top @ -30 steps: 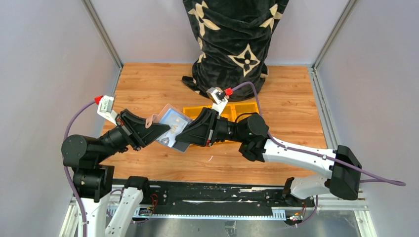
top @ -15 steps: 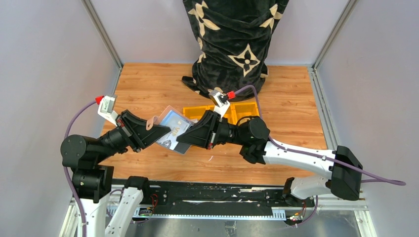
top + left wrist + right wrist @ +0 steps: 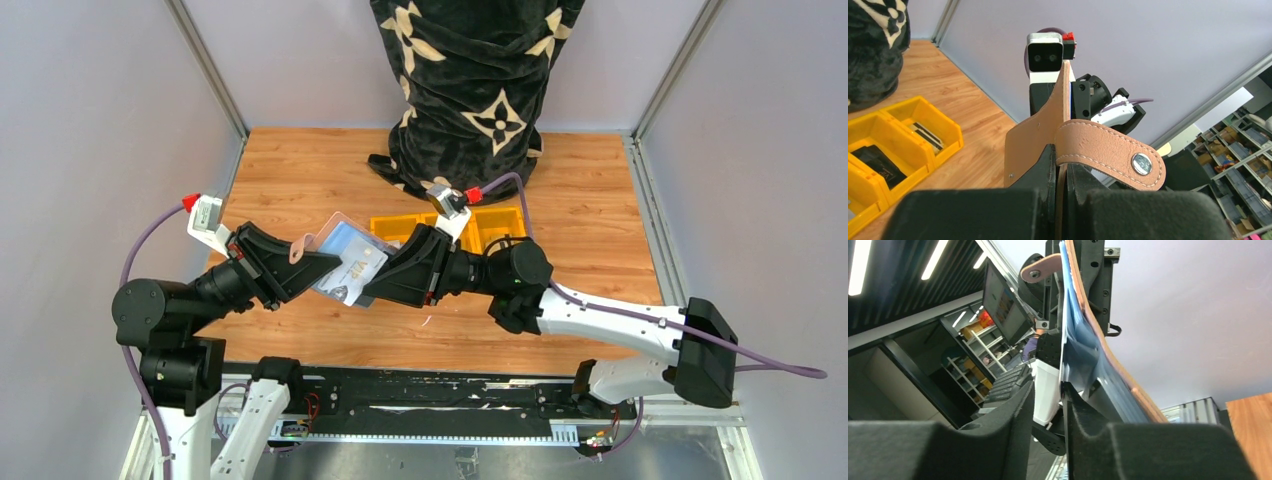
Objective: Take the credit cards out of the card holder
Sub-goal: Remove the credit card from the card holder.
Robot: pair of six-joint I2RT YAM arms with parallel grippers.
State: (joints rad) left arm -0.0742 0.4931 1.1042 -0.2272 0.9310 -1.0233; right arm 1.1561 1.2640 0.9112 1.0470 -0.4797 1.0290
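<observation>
My left gripper (image 3: pixel 316 268) is shut on the taupe-brown card holder (image 3: pixel 338 222) and holds it in the air over the table. In the left wrist view the card holder (image 3: pixel 1033 140) stands on edge, pinched between the jaws of the left gripper (image 3: pixel 1063 167), with its snap tab (image 3: pixel 1108 150) curling right. Blue-grey credit cards (image 3: pixel 356 262) stick out of the holder toward my right gripper (image 3: pixel 378 284). In the right wrist view the right gripper (image 3: pixel 1048 390) is open, and the edge of the credit cards (image 3: pixel 1075 340) ends at the tip of its right finger (image 3: pixel 1073 405).
A yellow three-compartment tray (image 3: pixel 503 214) lies behind the right arm, with flat dark items inside (image 3: pixel 878 162). A black blanket with beige star patterns (image 3: pixel 470 90) is heaped at the back. Grey walls close in both sides of the wooden table (image 3: pixel 600 200).
The left arm has drifted a little left with the holder. The right gripper has moved a little right and sits closer to the cards' lower edge.
</observation>
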